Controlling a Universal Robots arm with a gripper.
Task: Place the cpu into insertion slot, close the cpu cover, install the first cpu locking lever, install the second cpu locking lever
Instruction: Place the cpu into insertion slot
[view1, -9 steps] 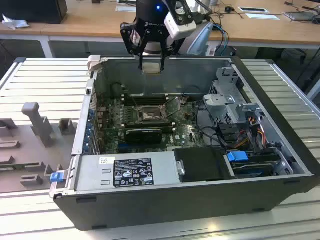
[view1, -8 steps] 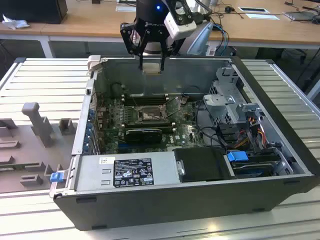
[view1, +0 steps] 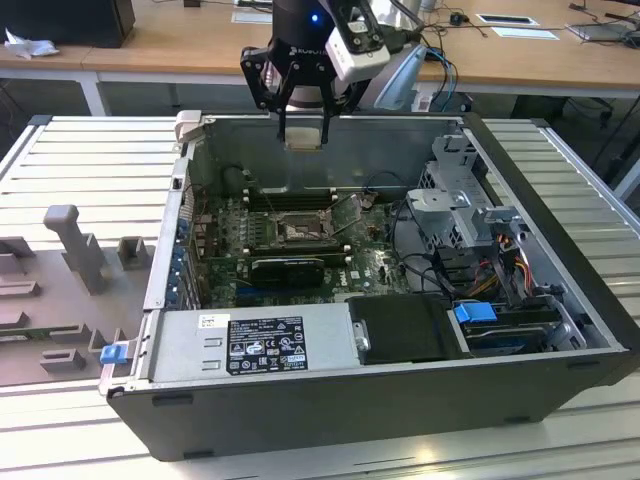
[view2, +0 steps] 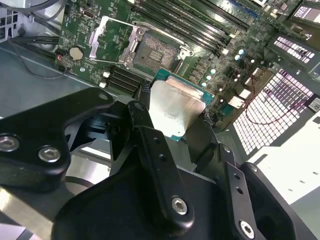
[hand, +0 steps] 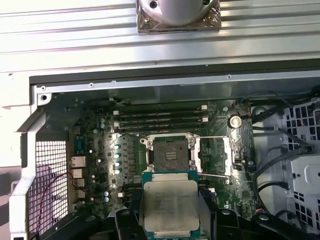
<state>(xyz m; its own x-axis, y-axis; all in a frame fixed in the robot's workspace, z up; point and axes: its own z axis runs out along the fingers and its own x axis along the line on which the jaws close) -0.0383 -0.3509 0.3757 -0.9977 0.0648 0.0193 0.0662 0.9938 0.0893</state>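
- Your arm is black, with a small blue light on it.
- A white box is stuck to its side.
- Your gripper is made of thick black bars with round ends.
- Shiny silver screws join them.
- The fingers are thin and black.
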